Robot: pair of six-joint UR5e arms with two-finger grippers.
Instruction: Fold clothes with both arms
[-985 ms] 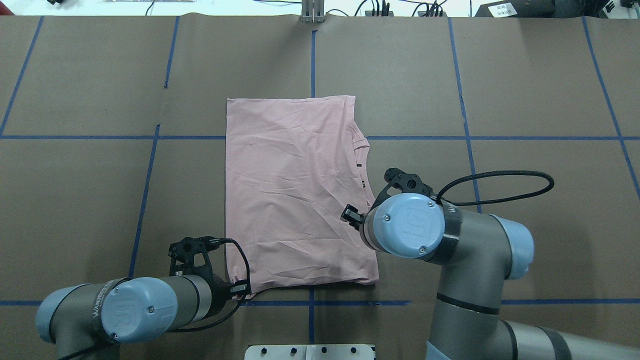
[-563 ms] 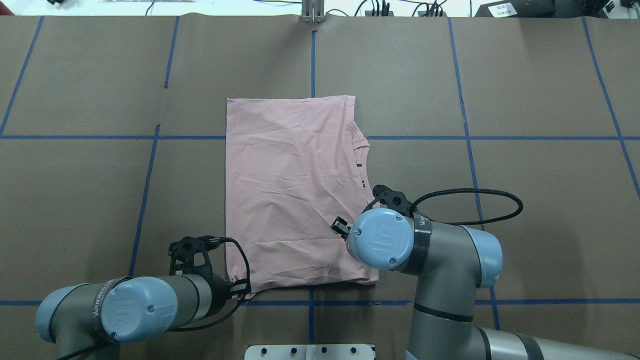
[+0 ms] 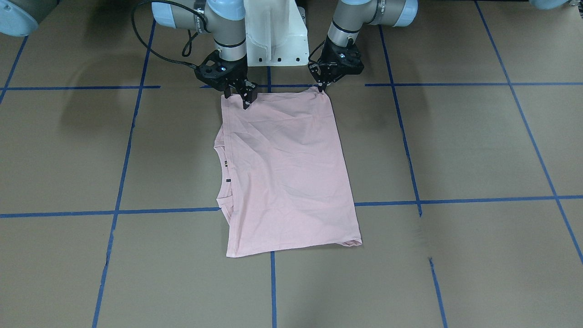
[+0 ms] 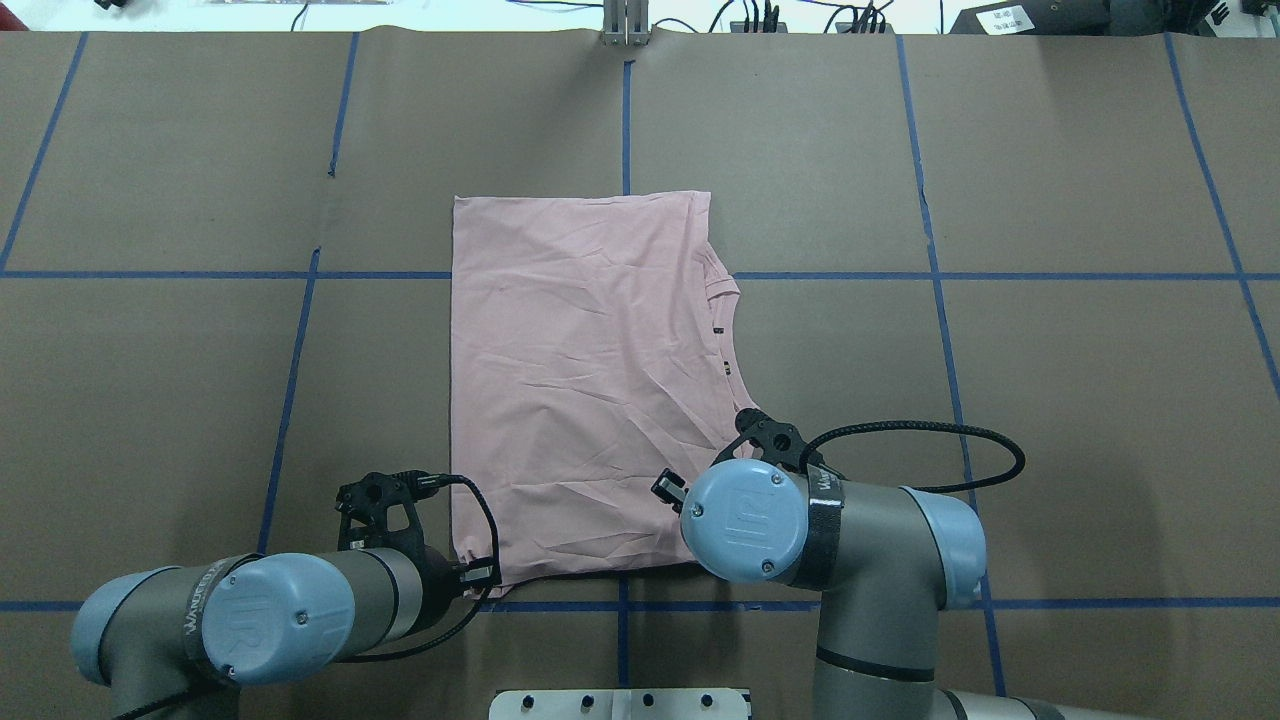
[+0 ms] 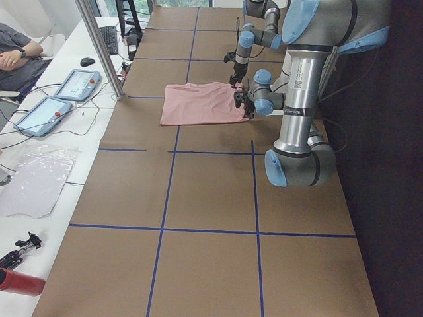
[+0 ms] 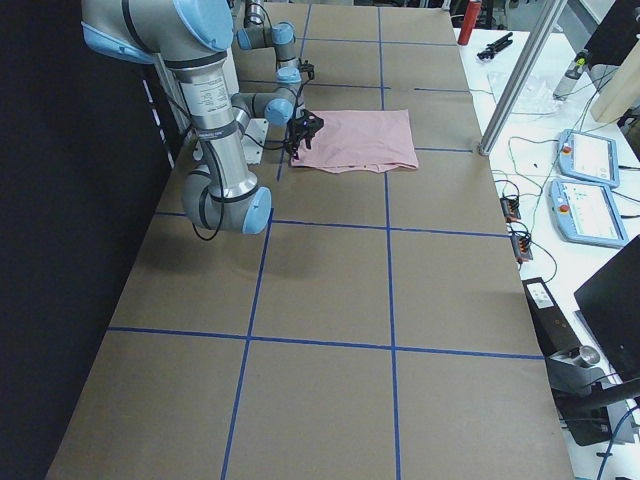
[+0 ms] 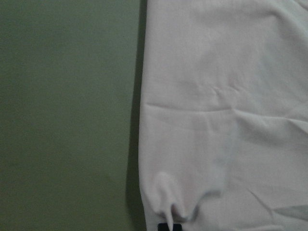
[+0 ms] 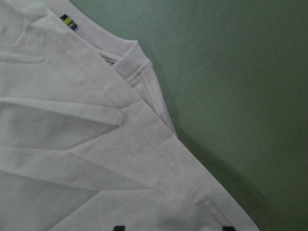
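The pale pink T-shirt point(image 4: 590, 380) lies folded in a tall rectangle, plain back up, with its ribbed collar point(image 4: 725, 290) at the right edge. My left gripper point(image 3: 321, 88) is shut on the shirt's near-left corner; the left wrist view shows the cloth puckered at the fingertips point(image 7: 169, 226). My right gripper point(image 3: 246, 98) is open at the shirt's near-right corner. In the right wrist view its two fingertips point(image 8: 228, 228) stand apart over the hemmed edge, with the collar point(image 8: 137, 65) beyond. The print is hidden.
The brown table covering point(image 4: 1050, 400) carries a grid of blue tape lines. The white pedestal base point(image 3: 273, 32) stands just behind the shirt's near edge. A metal post point(image 5: 99, 46), control tablets point(image 5: 78, 84) and a seated person point(image 5: 13, 53) are at the far side.
My right arm has moved back along the shirt's right edge towards the robot, to the near-right corner. My left arm and the shirt have not moved.
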